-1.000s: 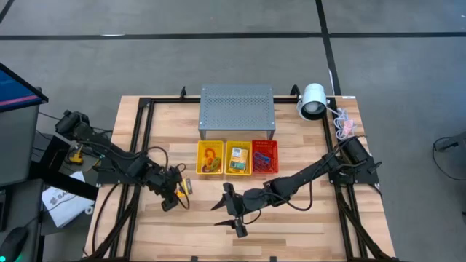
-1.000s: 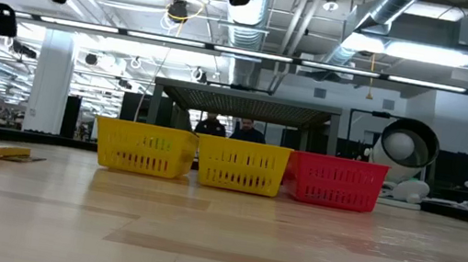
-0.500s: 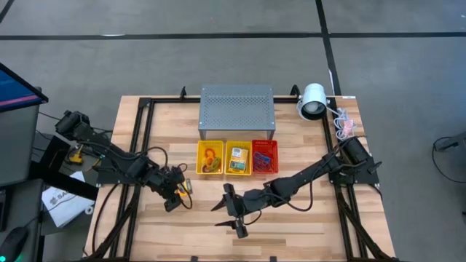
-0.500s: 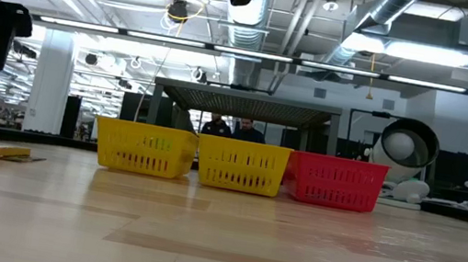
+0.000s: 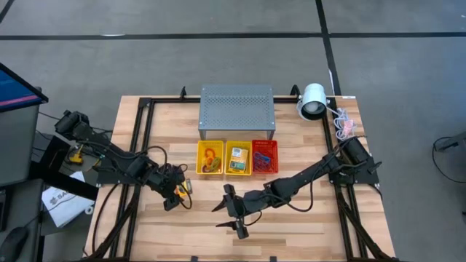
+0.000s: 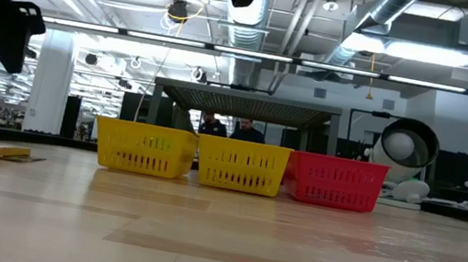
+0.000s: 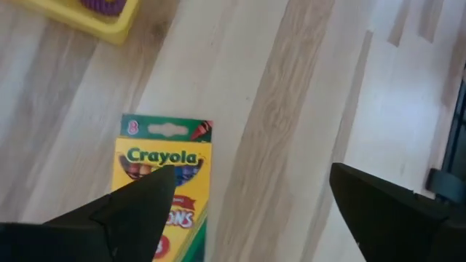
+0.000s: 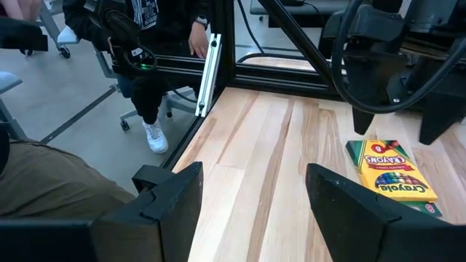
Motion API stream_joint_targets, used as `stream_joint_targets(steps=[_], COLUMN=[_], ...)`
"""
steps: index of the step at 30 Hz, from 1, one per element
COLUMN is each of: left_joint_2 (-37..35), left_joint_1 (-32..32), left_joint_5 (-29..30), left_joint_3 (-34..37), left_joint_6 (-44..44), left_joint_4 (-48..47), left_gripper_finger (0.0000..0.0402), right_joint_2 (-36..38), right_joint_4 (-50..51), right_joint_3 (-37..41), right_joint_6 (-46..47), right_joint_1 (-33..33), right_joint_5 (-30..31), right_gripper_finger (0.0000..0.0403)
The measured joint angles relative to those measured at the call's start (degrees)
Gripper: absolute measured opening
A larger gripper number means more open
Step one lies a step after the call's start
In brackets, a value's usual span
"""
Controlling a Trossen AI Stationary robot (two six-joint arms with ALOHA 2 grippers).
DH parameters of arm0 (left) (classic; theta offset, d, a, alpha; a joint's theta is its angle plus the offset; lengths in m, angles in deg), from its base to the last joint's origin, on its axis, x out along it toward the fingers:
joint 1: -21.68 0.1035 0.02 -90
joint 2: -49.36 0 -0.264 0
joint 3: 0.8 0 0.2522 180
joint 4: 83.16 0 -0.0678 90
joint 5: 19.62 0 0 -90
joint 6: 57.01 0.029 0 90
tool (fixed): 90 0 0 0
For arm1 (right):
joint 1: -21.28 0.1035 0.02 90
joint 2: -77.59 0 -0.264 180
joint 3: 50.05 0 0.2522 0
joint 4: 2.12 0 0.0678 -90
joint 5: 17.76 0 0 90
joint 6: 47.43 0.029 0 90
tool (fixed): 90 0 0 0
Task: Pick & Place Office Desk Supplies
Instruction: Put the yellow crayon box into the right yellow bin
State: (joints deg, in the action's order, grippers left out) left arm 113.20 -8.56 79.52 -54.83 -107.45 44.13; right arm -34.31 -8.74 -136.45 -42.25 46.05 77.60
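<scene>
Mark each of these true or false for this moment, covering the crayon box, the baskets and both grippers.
1. The Crayola crayon box lies flat on the wooden table. True.
2. The left gripper is shut on the crayon box. False: its fingers stand apart above the box, which lies free.
3. Three mesh baskets sit in a row in front of the grey perforated box. True.
4. All three baskets are red. False: two are yellow and one, nearest the right arm's side, is red.
5. The right gripper is open and holds nothing. True.
</scene>
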Motion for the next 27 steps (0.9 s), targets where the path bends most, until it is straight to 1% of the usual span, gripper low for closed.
stream_joint_targets(steps=[5, 10, 16, 22, 27], left_joint_2=[0.1, 0.7, 0.7, 0.7, 0.7], left_joint_1=[0.0, 0.0, 0.0, 0.0, 0.0], left_joint_5=[1.1, -0.8, -2.2, -5.1, -4.9], left_joint_3=[0.0, 0.5, 2.5, 4.8, 5.4], left_joint_6=[3.3, 5.1, 3.7, 3.5, 5.3], left_joint_4=[0.0, 0.3, -0.1, -0.5, -1.2], left_gripper_finger=[0.0377, 0.0397, 0.0399, 0.0400, 0.0400], right_joint_2=[0.0, 0.0, 0.0, 0.0, 0.0], right_joint_4=[0.0, 0.1, 0.5, 0.7, 0.7], right_joint_3=[0.0, 0.0, 0.0, 0.0, 0.0], right_joint_6=[0.2, 0.4, 0.4, 0.4, 0.4], right_joint_1=[0.0, 0.1, 0.1, 0.1, 0.1], right_joint_5=[0.0, 0.0, 0.0, 0.0, 0.0], right_gripper_finger=[0.0235, 0.0235, 0.0235, 0.0235, 0.0235])
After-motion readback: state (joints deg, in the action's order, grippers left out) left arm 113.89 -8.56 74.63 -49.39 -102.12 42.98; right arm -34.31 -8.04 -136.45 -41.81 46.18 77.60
